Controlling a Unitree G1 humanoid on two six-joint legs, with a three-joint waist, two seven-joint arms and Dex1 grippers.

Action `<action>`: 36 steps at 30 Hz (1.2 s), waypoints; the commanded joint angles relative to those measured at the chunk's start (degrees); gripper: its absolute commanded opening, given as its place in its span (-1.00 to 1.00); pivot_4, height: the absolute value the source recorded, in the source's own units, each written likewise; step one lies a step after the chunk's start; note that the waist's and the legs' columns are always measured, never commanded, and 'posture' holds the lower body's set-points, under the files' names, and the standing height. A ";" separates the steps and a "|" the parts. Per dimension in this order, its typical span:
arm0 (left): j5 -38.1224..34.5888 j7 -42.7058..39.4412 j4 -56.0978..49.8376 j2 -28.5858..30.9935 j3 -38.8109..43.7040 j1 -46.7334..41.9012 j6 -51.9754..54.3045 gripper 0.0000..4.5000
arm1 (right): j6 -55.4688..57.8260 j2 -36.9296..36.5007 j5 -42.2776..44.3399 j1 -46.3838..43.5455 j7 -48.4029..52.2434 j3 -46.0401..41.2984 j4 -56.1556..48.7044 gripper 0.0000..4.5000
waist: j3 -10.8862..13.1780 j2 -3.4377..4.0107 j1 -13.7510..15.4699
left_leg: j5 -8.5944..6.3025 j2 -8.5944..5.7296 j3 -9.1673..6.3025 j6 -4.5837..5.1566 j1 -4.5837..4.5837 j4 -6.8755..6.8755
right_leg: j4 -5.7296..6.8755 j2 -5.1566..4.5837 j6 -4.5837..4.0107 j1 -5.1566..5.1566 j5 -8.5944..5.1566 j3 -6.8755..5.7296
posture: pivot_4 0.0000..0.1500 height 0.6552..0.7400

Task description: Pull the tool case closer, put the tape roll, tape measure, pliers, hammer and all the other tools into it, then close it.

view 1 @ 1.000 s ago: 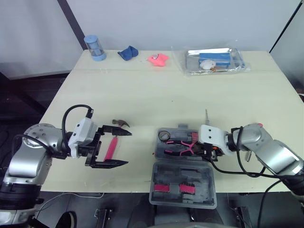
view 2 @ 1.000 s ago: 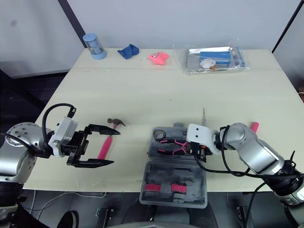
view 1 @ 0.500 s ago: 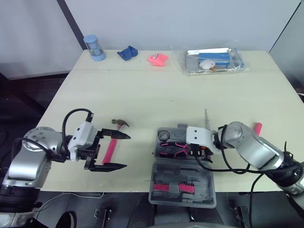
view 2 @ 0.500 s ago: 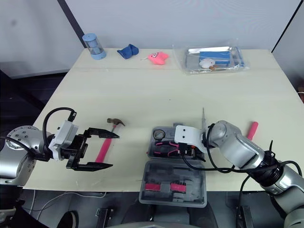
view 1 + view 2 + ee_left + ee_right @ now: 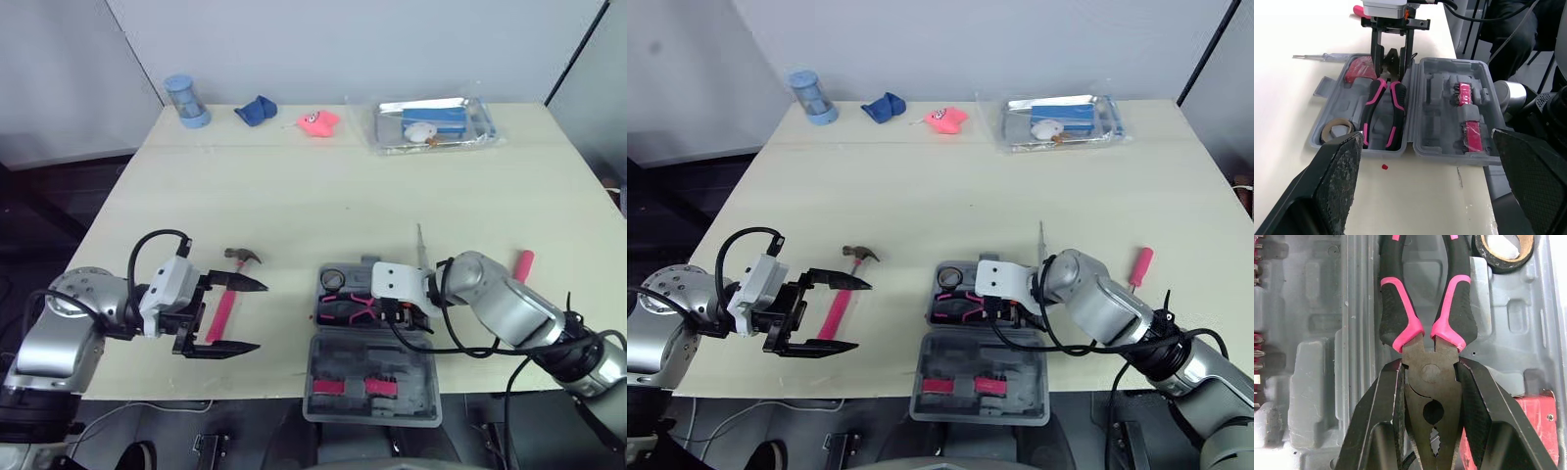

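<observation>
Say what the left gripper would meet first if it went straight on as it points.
Probably the near side of the open tool case, beside the pliers that the right gripper grips; the left gripper is open and well above the table.

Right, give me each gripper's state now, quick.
Left gripper: open, holding nothing.
Right gripper: closed on the pliers, in the case.

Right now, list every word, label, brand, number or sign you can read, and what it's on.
None can be read.
Blue card inside the clear package: any print is too small to read.
Tool case and pliers: no legible marking shows.
</observation>
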 commanded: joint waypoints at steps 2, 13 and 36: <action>-0.89 -1.98 -0.23 1.03 1.47 0.01 -0.76 1.00 | -1.84 -0.83 -0.69 0.24 0.79 -0.38 -0.94 -0.03 | 0.00 0.00 -0.09 | 0.00 0.00 0.00 0.00 0.00 0.00 | 0.00 0.00 0.00 0.00 0.00 0.00 | 1.00 1.00; -1.05 -1.44 -0.29 0.74 1.00 -1.00 0.05 1.00 | -6.33 4.02 6.23 4.74 -1.31 -11.33 0.29 0.94 | -0.02 -0.03 -0.09 | 0.00 0.00 0.01 0.00 0.00 0.01 | 0.01 0.00 0.00 0.00 0.00 0.00 | 1.00 1.00; -1.10 0.62 -1.69 -0.25 0.79 -1.46 1.57 1.00 | -32.95 10.57 1.02 13.65 -0.86 -12.41 28.24 -0.98 | -0.09 -0.15 -0.28 | 0.00 -0.01 0.02 0.00 0.17 0.05 | 0.08 0.01 0.00 0.10 0.00 0.03 | 1.00 1.00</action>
